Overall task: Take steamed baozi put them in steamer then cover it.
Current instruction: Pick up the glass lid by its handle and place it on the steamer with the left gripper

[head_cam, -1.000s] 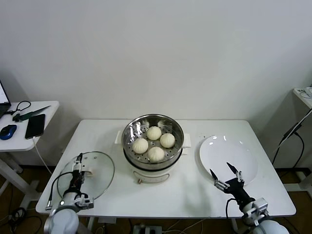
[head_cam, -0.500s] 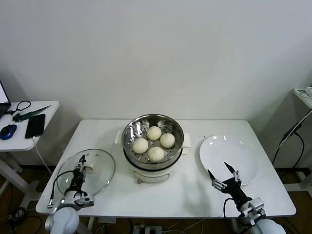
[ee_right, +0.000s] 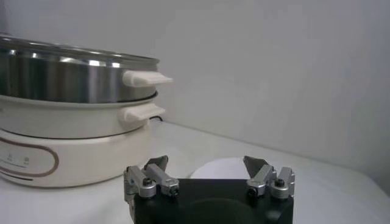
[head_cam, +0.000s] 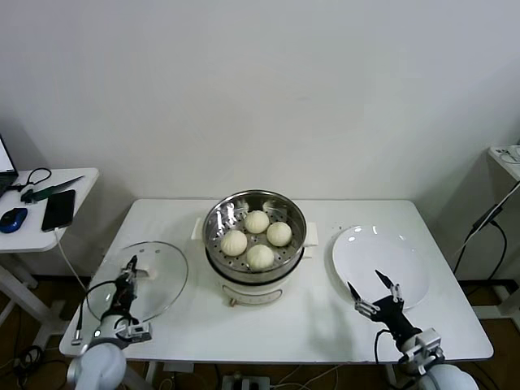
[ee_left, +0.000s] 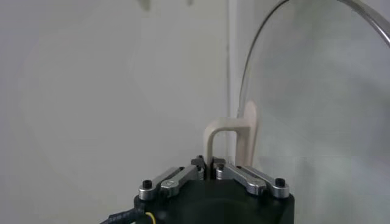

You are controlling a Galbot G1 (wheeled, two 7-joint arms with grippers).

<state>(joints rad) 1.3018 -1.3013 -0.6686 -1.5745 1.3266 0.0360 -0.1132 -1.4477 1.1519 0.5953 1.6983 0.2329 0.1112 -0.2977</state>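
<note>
Setting: white table against a plain pale wall is carrying the whole job; a side desk with a phone and a mouse is standing off to the robot's left.
Steamer: the stainless steamer on its cream base is sitting at the table's middle, uncovered, with all four baozi lying on its perforated tray.
Progress: loading is looking done; covering is the step in hand.
Left gripper: the left gripper is closing tightly on the cream handle of the glass cover, jaws pinched in against the handle's upright leg.
Cover position: the cover is being held tilted near the table's left front corner, well apart from the steamer and off to its left.
Right gripper: the right gripper is idling with fingers spread wide and nothing between them, by the near edge of the white plate on the right.
Doing it well: the cover probably needs lifting clear of the steamer's rim before travelling right, and levelling before it descends.
Centring: the metal rim should be lining up all round with the pot's edge, between the side handles.
Risk: a narrow pinch on a thin handle may be letting the glass swing, so slow carrying seems wise.
Release: letting go only once the rim is seating fully.
</note>
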